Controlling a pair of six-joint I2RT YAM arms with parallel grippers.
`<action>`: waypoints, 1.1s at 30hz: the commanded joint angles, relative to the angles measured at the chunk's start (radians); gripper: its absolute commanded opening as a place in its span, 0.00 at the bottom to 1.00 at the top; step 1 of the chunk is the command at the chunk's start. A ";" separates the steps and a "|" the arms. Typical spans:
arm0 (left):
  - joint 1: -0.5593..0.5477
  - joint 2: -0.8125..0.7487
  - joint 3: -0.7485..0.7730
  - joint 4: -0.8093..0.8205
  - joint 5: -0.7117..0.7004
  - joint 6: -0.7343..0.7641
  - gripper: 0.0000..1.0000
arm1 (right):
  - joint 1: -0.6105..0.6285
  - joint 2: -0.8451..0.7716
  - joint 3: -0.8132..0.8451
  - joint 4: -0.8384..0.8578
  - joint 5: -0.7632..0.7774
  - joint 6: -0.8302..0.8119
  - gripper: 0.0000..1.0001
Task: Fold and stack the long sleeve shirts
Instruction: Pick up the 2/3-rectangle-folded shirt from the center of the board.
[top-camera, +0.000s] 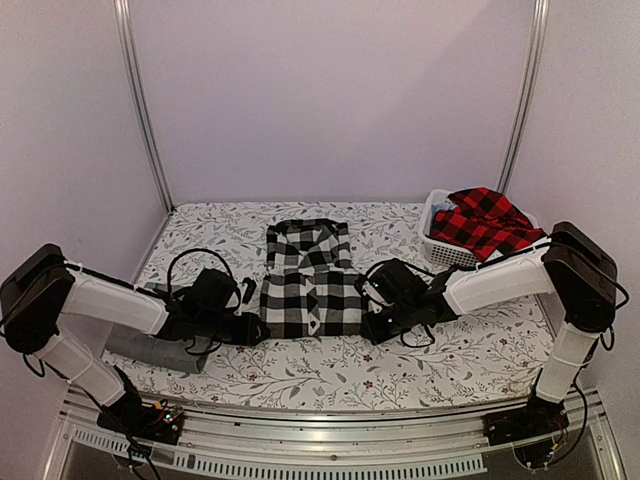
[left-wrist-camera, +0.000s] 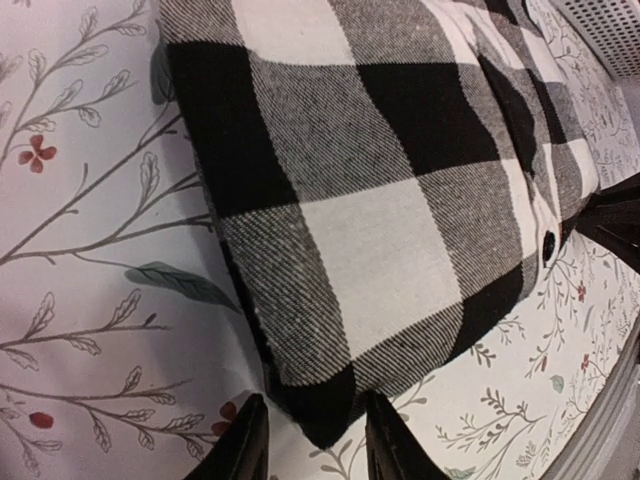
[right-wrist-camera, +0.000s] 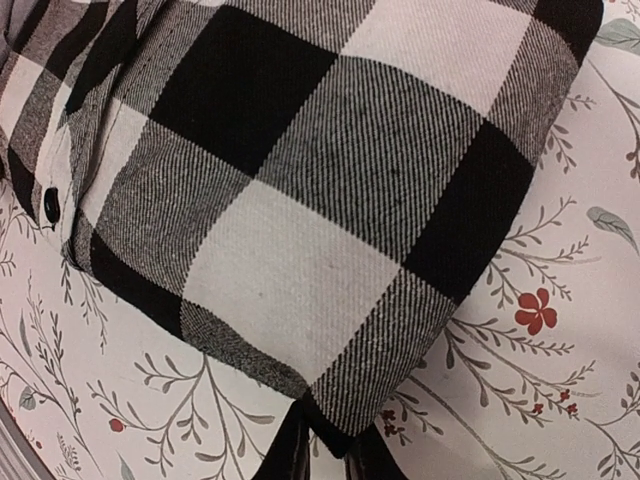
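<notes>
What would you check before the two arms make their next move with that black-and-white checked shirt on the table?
1. The left gripper holds the black-and-white check shirt by its near corner: cannot tell; the corner lies between its fingers, clamping unclear.
2. The right gripper holds the other near corner: ok, looks pinched.
3. Shirt outline tidy: ok, no sleeve sticks out.
4. The grey shirt is out of the way: ok, to the left, beneath the left arm.
5. The red-and-black shirt is apart: ok, in the white basket, far right.
</notes>
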 joint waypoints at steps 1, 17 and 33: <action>-0.017 -0.013 0.000 -0.001 -0.010 0.011 0.33 | -0.003 0.017 0.026 -0.001 0.006 -0.002 0.13; -0.051 -0.049 0.008 -0.007 -0.009 -0.018 0.00 | 0.012 -0.029 0.042 -0.039 0.015 0.017 0.00; -0.145 -0.424 0.113 -0.450 -0.056 -0.121 0.00 | 0.109 -0.321 0.077 -0.267 0.070 0.155 0.00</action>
